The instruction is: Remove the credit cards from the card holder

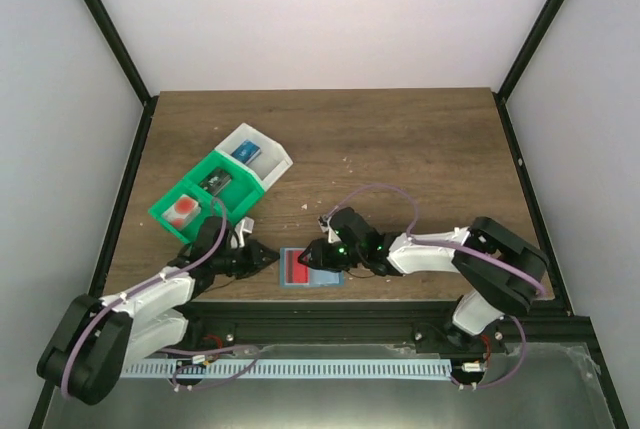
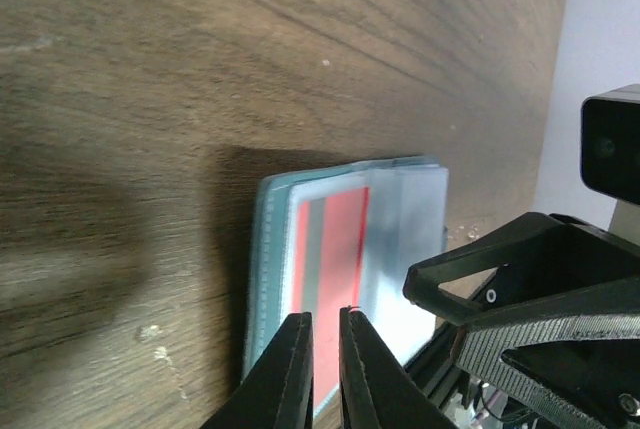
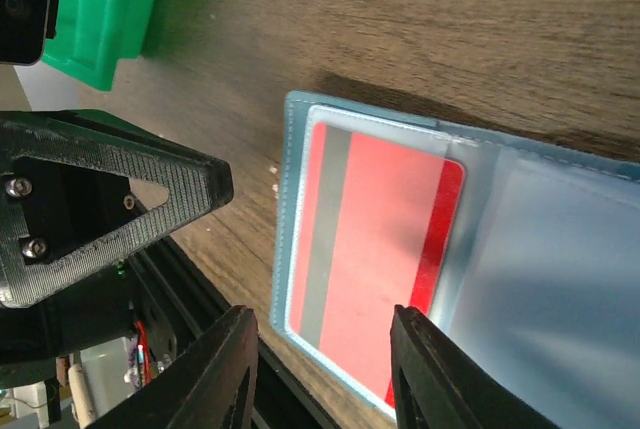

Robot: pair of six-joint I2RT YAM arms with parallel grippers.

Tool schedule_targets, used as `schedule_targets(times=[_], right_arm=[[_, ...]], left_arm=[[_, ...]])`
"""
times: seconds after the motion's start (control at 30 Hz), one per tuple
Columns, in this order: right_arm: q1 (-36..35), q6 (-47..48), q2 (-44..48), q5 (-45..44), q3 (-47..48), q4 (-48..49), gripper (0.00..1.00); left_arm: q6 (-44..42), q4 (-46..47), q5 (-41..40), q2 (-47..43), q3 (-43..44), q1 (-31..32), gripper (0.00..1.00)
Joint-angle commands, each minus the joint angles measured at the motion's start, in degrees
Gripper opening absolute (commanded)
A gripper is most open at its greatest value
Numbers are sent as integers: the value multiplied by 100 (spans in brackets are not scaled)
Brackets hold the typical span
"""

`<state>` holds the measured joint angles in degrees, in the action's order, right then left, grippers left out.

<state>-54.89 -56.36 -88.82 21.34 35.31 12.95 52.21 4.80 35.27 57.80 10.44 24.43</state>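
Observation:
The card holder (image 1: 328, 280) lies open near the table's front edge, teal-rimmed with pale clear pockets. A credit card (image 3: 375, 239), red with a grey stripe, sits inside its left pocket (image 2: 335, 239). My left gripper (image 2: 326, 324) is at the holder's (image 2: 262, 249) left edge, its jaws drawn together to a thin slit with nothing seen between them. My right gripper (image 3: 320, 339) hovers open just above the holder (image 3: 560, 279), its fingers closer together than the card's width. In the top view the left gripper (image 1: 270, 257) and right gripper (image 1: 312, 254) face each other across the holder.
A green-and-white compartment tray (image 1: 222, 163) stands behind the left arm, holding a white card with a red spot (image 1: 182, 209) and a blue item (image 1: 245, 151). The black rail of the table's front edge (image 1: 380, 311) runs just below the holder.

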Motion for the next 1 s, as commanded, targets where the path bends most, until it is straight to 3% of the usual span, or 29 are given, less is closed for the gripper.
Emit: schedule_targets(times=[0.0, 0.17, 0.57, 0.8, 0.97], right_arm=[[-39, 110, -256, 63, 274, 143, 38], [-39, 187, -367, -69, 253, 51, 36], [-39, 184, -393, -410, 152, -75, 28], [-36, 153, -387, -472, 111, -43, 27], [-39, 222, -338, -647, 164, -140, 26]], left_arm=[[-69, 564, 165, 385, -183, 36, 9], [-181, 656, 138, 665, -233, 45, 3], [54, 1045, 417, 817, -291, 54, 0], [337, 1526, 668, 669, -374, 54, 15], [371, 1837, 1004, 1156, -354, 61, 16]])
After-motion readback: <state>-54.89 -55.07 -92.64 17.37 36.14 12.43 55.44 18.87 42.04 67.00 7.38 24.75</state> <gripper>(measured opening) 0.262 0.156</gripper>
